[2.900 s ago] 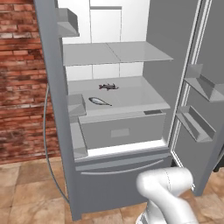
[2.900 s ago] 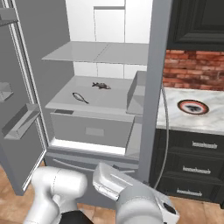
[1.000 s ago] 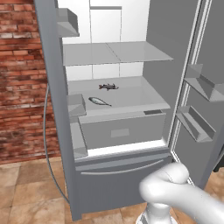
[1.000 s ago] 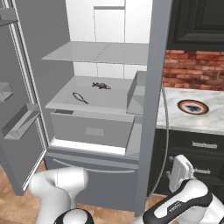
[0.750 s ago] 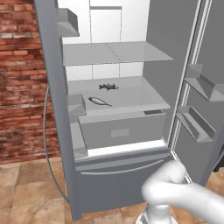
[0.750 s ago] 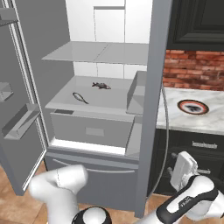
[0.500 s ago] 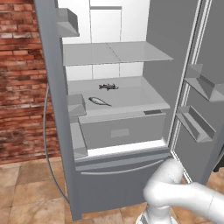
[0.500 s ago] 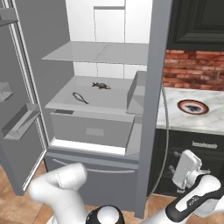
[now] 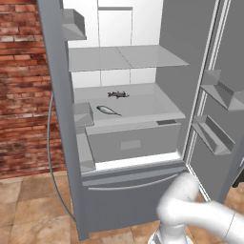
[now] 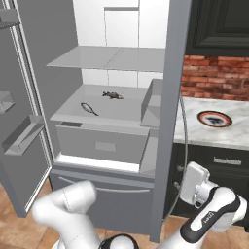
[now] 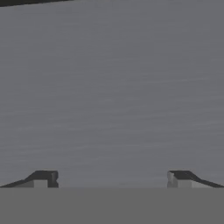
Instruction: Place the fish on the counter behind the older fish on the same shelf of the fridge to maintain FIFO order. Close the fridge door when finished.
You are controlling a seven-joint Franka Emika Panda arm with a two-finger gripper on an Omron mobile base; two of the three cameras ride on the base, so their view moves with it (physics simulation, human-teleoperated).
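Gripper point(image 11: 112, 179) swung farther right beside fridge point(image 10: 165, 146), fingers spread and empty, fish point(image 10: 112, 95) well apart on shelf point(image 10: 126, 114)

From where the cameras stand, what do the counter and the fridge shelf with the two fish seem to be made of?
The counter looks like polished marble: white slab with faint grey veins. It could equally be an imitation. The shelf looks like matte plastic or frosted glass: flat, pale grey, no shine; the pictures leave that open. The fish lies behind the older fish on it.

The fridge point(image 9: 133, 143) top is cropped; the fish point(image 10: 112, 95) lacks detail.
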